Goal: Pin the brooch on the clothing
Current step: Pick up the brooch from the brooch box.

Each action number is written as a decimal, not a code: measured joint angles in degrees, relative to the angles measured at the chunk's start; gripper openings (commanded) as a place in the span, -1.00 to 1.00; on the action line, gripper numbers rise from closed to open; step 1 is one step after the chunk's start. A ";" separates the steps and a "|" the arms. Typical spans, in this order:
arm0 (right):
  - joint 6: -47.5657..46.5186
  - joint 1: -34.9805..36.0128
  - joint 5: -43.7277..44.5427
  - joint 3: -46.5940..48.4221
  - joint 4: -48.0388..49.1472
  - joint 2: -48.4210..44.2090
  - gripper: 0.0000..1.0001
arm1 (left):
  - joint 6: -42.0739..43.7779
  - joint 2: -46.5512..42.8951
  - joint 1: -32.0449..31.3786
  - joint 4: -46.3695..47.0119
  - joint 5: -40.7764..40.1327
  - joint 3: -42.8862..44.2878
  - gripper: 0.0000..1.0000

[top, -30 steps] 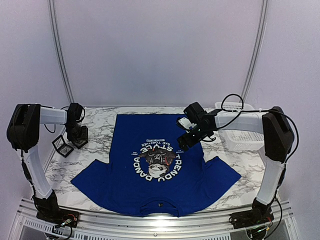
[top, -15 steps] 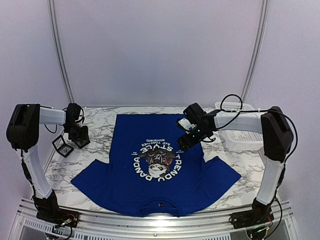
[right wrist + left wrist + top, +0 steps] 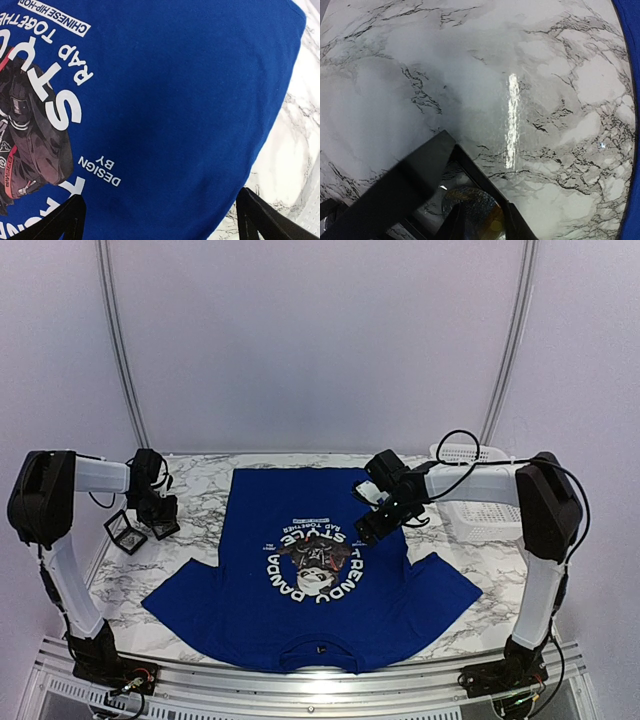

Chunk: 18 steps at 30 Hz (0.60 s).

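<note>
Narrowing since before, left end effector flanks brooch (grip unclear); right end effector splayed over clothing.

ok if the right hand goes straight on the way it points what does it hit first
Most likely the blue T-shirt, plain fabric just beside the panda print; how far off is unclear.

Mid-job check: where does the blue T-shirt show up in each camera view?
Top external: the T-shirt lies spread flat mid-table, collar toward the near edge.
Left wrist: the T-shirt is only a thin blue strip along the right edge.
Right wrist: the T-shirt fills most of the frame, white lettering at left.
Shared landmark: the marble tabletop, beside the shirt in all three.
</note>
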 measured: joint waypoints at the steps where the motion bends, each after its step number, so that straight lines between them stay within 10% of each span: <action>1: -0.02 0.00 0.02 0.00 -0.02 0.00 0.97 | 0.35 -0.20 0.00 -0.11 0.02 -0.02 -0.57; 18: -0.04 0.00 -0.66 0.00 -0.22 0.00 0.97 | 1.36 -3.17 -1.95 -2.12 -6.69 -0.07 -0.84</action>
